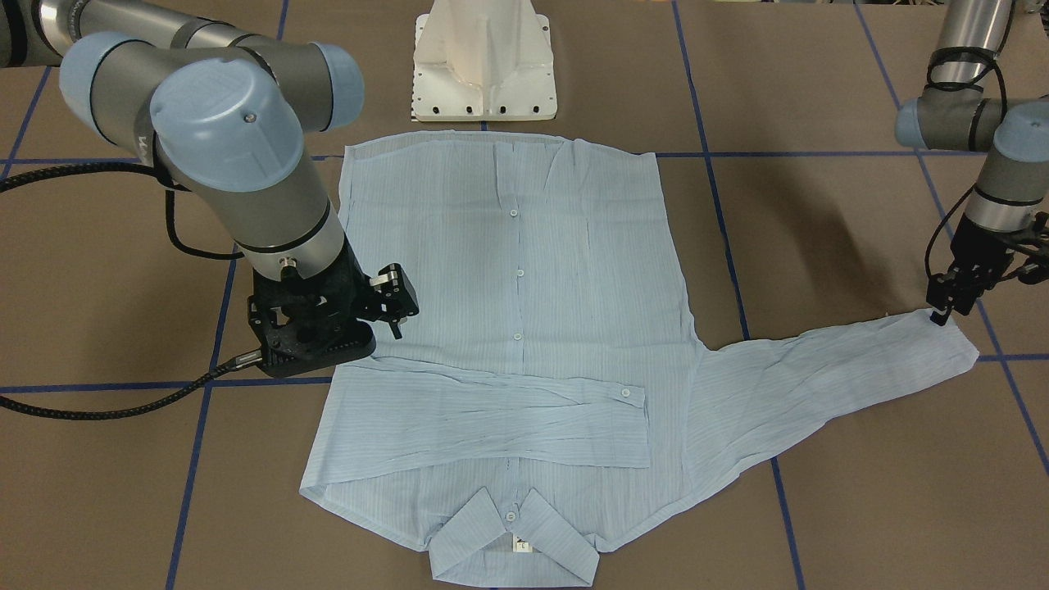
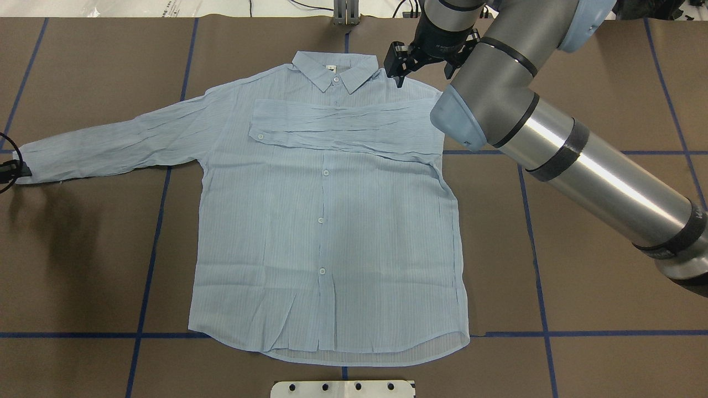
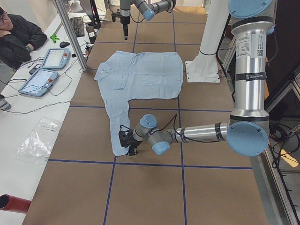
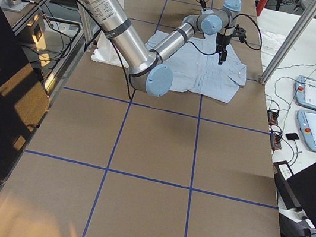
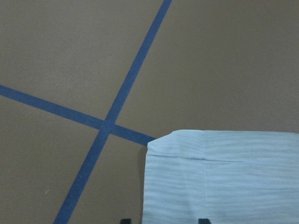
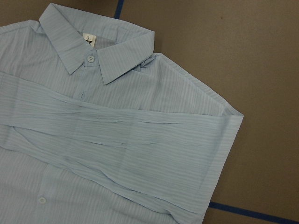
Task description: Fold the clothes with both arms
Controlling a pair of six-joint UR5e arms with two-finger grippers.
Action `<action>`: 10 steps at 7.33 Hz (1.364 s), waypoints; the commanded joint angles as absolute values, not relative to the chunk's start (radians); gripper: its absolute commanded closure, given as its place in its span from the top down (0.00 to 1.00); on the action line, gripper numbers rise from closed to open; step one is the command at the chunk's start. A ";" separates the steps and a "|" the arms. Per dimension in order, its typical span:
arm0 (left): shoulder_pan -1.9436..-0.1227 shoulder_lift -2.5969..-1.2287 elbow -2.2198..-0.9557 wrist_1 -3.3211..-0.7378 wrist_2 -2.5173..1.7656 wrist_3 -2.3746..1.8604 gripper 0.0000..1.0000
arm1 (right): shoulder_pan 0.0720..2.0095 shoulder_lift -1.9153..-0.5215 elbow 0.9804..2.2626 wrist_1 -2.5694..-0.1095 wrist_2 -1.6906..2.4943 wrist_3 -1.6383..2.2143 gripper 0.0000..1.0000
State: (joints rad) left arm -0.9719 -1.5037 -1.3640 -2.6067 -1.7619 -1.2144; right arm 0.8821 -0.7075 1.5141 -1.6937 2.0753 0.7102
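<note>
A light blue striped shirt (image 1: 516,270) (image 2: 326,221) lies flat, buttons up, with its collar (image 2: 332,69) on the side far from the robot's base. One sleeve (image 2: 343,127) is folded across the chest. The other sleeve (image 2: 110,143) stretches out to my left. My left gripper (image 1: 941,318) (image 2: 14,171) stands at that sleeve's cuff (image 5: 219,177); in the left wrist view its two fingertips are apart, one over bare table and one over the cuff. My right gripper (image 2: 426,61) (image 1: 344,328) hovers open above the shoulder beside the collar (image 6: 93,46), holding nothing.
The white pedestal base (image 1: 483,65) stands just behind the shirt's hem. Blue tape lines (image 5: 107,123) cross the brown table. A person (image 3: 16,40) sits at a side table with tablets (image 3: 40,79) beyond the collar side.
</note>
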 commanded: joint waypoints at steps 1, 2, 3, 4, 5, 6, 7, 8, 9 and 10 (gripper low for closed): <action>-0.969 -1.502 -1.365 -2.606 -1.761 -1.213 0.55 | 0.882 -0.707 1.514 -1.692 2.075 0.710 1.00; -0.969 -1.500 -1.365 -2.606 -1.763 -1.215 0.55 | 0.882 -0.707 1.514 -1.692 2.075 0.712 1.00; -0.965 -1.500 -1.365 -2.606 -1.763 -1.215 0.55 | 0.881 -0.707 1.514 -1.692 2.075 0.712 1.00; -0.962 -1.499 -1.365 -2.606 -1.763 -1.215 0.55 | 0.879 -0.709 1.514 -1.692 2.075 0.712 1.00; -0.960 -1.499 -1.365 -2.606 -1.763 -1.215 0.53 | 0.879 -0.709 1.514 -1.692 2.075 0.712 1.00; -0.954 -1.499 -1.364 -2.606 -1.763 -1.213 0.48 | 0.876 -0.709 1.514 -1.692 2.075 0.712 1.00; -0.954 -1.499 -1.364 -2.606 -1.761 -1.213 0.45 | 0.874 -0.709 1.514 -1.692 2.075 0.712 1.00; -0.948 -1.497 -1.365 -2.606 -1.761 -1.212 0.35 | 0.873 -0.709 1.514 -1.690 2.074 0.712 1.00; -0.937 -1.497 -1.365 -2.606 -1.761 -1.210 0.21 | 0.871 -0.710 1.514 -1.690 2.074 0.712 1.00; -0.936 -1.497 -1.367 -2.605 -1.761 -1.198 0.14 | 0.870 -0.710 1.514 -1.690 2.074 0.712 1.00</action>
State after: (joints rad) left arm -0.9447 -1.4980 -1.3660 -2.6061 -1.7602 -1.2083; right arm 0.8717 -0.7097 1.5141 -1.6907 2.0742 0.7118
